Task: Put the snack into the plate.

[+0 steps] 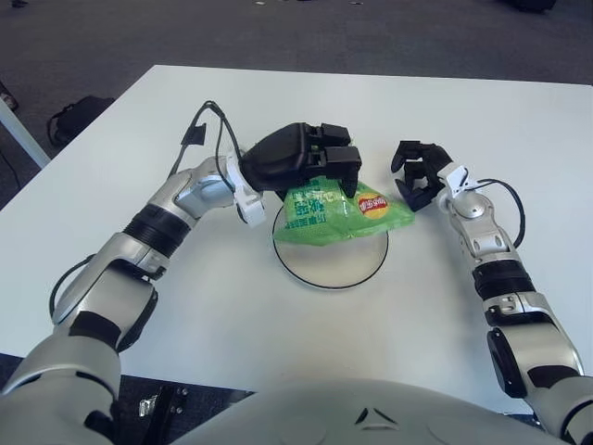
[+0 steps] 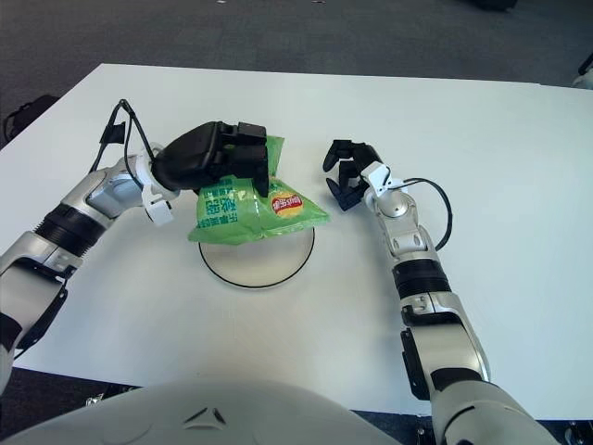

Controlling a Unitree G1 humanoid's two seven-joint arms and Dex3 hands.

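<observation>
1. I hold the left hand (image 1: 310, 162) clamped on the upper edge of the snack (image 1: 338, 211), a green bag hanging beneath the fingers.
2. The snack sits directly over the plate (image 1: 332, 271), covering its 12 o'clock half; I cannot tell whether the bag's underside touches the plate.
3. The bag's long axis runs from 9 to 3 o'clock, its 3 o'clock end overhanging the plate rim toward the right hand (image 1: 417, 174).
4. The right hand shows at the plate's 2 o'clock, above the bench (image 1: 232, 306), fingers curled around nothing.
5. I judge the coming move to be a straight descent and release, with the plate beneath the left hand.
</observation>
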